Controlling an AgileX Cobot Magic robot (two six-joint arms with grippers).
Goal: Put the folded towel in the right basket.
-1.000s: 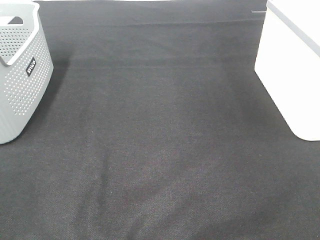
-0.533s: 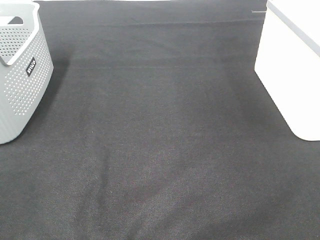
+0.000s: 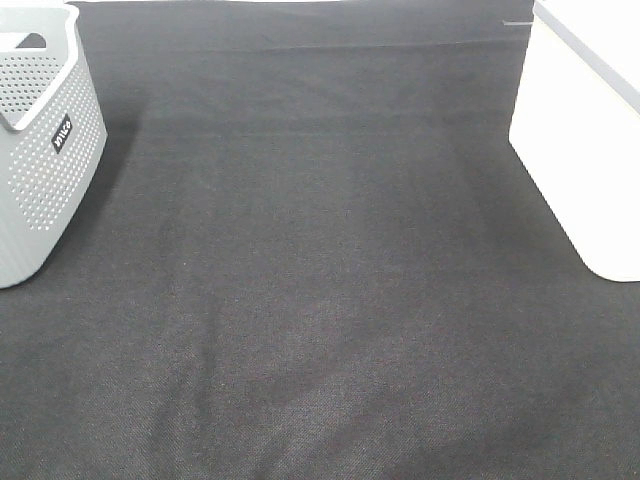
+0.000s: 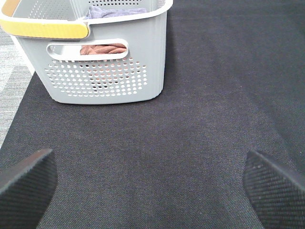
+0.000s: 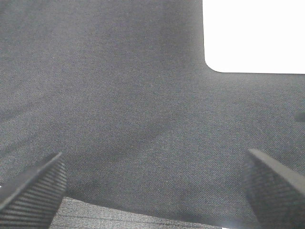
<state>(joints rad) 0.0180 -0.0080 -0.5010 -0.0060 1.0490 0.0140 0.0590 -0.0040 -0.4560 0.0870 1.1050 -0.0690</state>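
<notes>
The right basket (image 3: 585,140) is a plain white box at the right edge of the exterior view; it also shows in the right wrist view (image 5: 252,36). No folded towel lies on the dark cloth. In the left wrist view, a grey perforated basket (image 4: 102,71) with a yellow handle holds a brown towel (image 4: 102,49) and a purple towel (image 4: 116,11). My left gripper (image 4: 152,186) is open and empty, a short way from that basket. My right gripper (image 5: 152,186) is open and empty over the cloth. Neither gripper shows in the exterior view.
The grey basket (image 3: 40,150) stands at the left edge of the exterior view. The black cloth (image 3: 320,280) covers the table between the two baskets. A bare grey table strip (image 4: 12,86) lies beside the cloth in the left wrist view.
</notes>
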